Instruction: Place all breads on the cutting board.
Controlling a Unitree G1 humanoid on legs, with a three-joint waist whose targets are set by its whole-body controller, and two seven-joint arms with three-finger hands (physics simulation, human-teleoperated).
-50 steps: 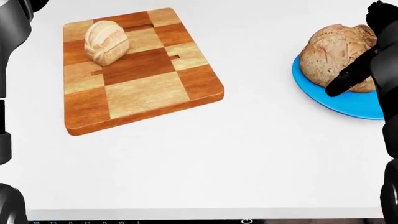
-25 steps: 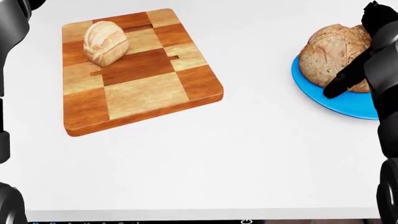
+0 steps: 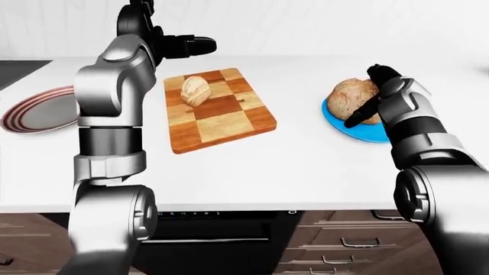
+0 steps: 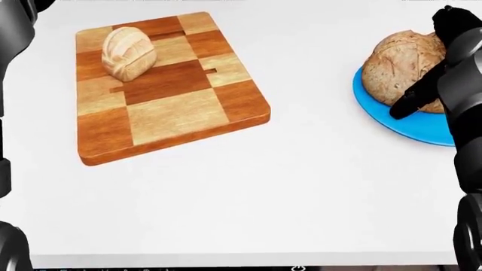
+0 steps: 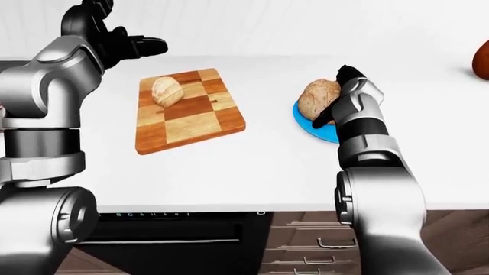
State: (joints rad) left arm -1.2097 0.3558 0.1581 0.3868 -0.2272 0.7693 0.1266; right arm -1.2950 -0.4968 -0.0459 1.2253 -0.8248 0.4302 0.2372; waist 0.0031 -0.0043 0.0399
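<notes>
- Since a second ago the right hand has edged a bit further left and slightly down along the brown loaf in the head view; board and both breads unmoved
- right hand fingers spread apart, one dark finger lying down across the loaf's right side, another tip over its top; touching it, cannot tell if it's actually gripped
- brown loaf sits on the blue plate, right of the head view, directly left of the hand and against it
- left hand raised above the counter at top left of the left-eye view, fingers open, holding nothing
- pale small bread already on the cutting board, in its upper left part
- board well apart from the blue plate, white counter between
- striped plate at far left of the left-eye view, partly behind the left arm
</notes>
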